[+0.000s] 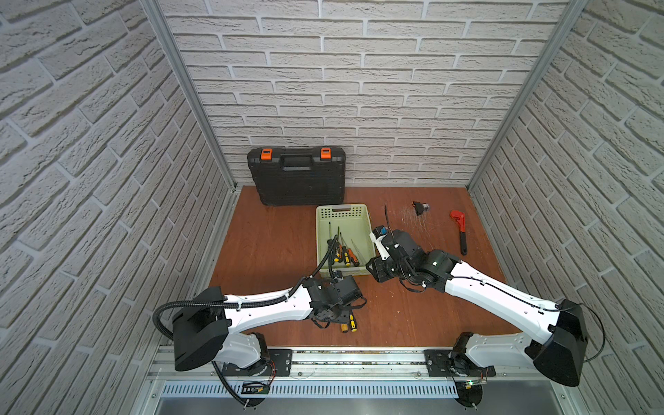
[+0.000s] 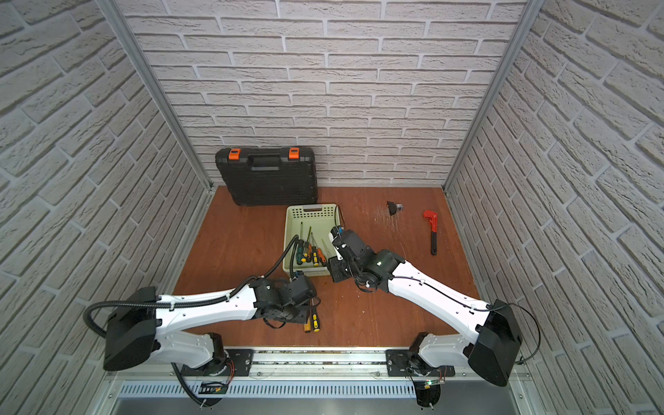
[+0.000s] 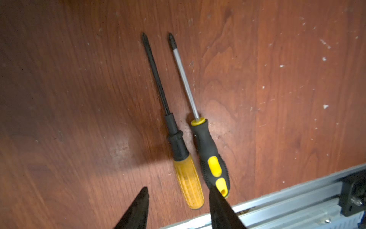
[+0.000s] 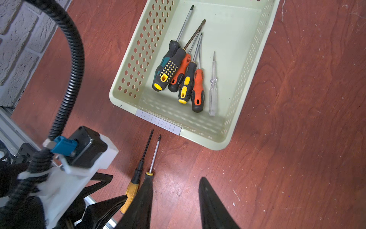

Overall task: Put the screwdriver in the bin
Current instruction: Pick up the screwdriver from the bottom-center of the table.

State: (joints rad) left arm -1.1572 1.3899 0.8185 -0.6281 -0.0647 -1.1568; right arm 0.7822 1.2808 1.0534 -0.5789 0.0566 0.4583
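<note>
Two screwdrivers lie side by side on the wooden surface, outside the bin and near its front edge. One is the amber-handled screwdriver with a black shaft. Just beside it lies the black-and-yellow screwdriver with a silver shaft. Their tips point toward the bin's near short end but stop short of it.

The left hand hovers above their handles, opened moderately and holding nothing. In the left wrist view the amber handle's butt shows between the two fingers. One finger covers the end of the black-and-yellow handle.

The right hand hangs over bare wood by the bin's near end, also parted with nothing between its fingers.

Several screwdrivers already lie together on the floor of the pale green bin, among them a clear-handled one.

In a top view a black toolcase leans on the back wall behind the bin. A red wrench lies well apart, to the right.
</note>
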